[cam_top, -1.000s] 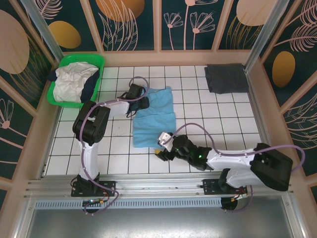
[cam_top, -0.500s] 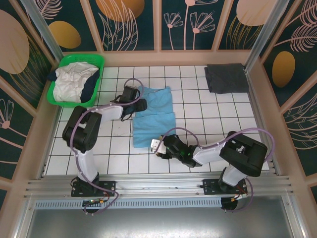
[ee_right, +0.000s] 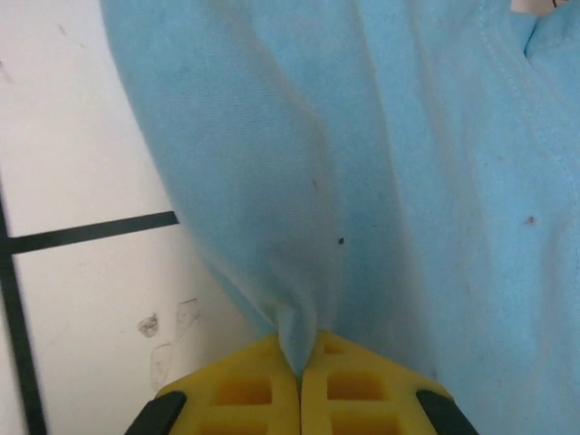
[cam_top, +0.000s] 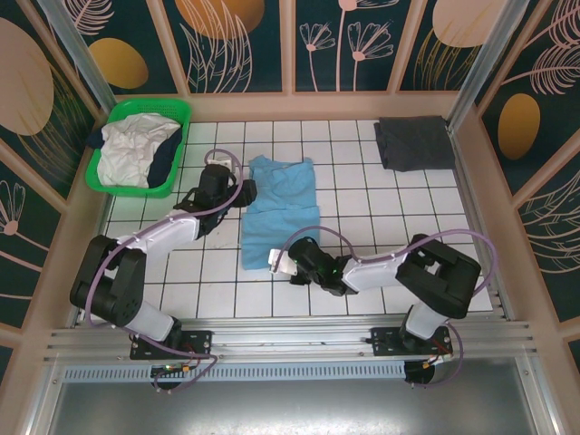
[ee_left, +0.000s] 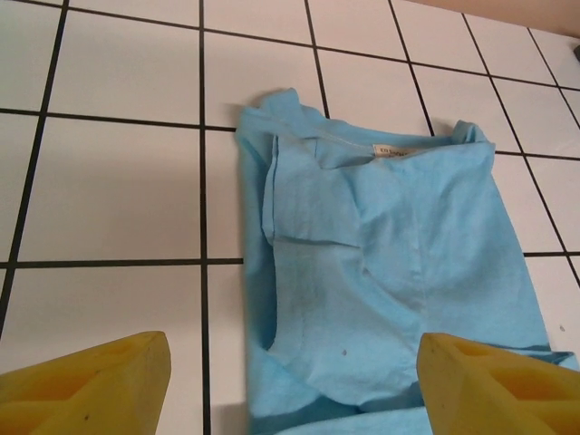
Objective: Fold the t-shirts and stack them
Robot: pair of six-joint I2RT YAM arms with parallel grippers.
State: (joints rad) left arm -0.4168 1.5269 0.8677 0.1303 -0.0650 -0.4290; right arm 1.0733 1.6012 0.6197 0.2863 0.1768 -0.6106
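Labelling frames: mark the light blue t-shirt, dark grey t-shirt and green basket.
light blue t-shirt (cam_top: 283, 213), top view, its middle
dark grey t-shirt (cam_top: 414, 143), top view, its middle
green basket (cam_top: 156, 107), top view, far rim

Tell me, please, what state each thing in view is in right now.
light blue t-shirt: partly folded, lying flat
dark grey t-shirt: folded, far right corner
white and navy t-shirts: crumpled in the basket
left gripper: open, beside the light blue t-shirt
right gripper: shut on the light blue t-shirt's near edge
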